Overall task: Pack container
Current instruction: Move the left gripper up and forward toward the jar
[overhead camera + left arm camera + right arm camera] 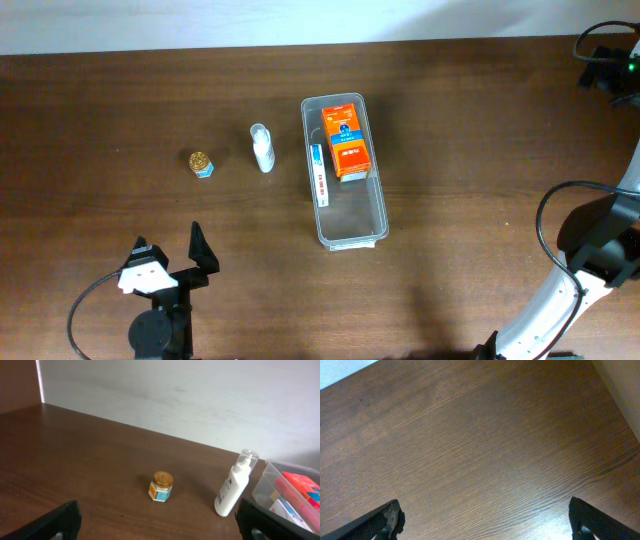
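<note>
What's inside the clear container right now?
The container holds an orange box and a slim white box beside it; its near end is bare. Anything beneath the boxes is hidden.

No lettering you can read here.
You can see print on the orange box [346, 142], the white box [318, 174] and the jar [160, 487], but all of it is too small and blurred.

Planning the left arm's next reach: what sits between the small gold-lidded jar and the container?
Only the white pump bottle. It sits between the jar and the container, touching neither. Both the overhead and left wrist views show it.
</note>
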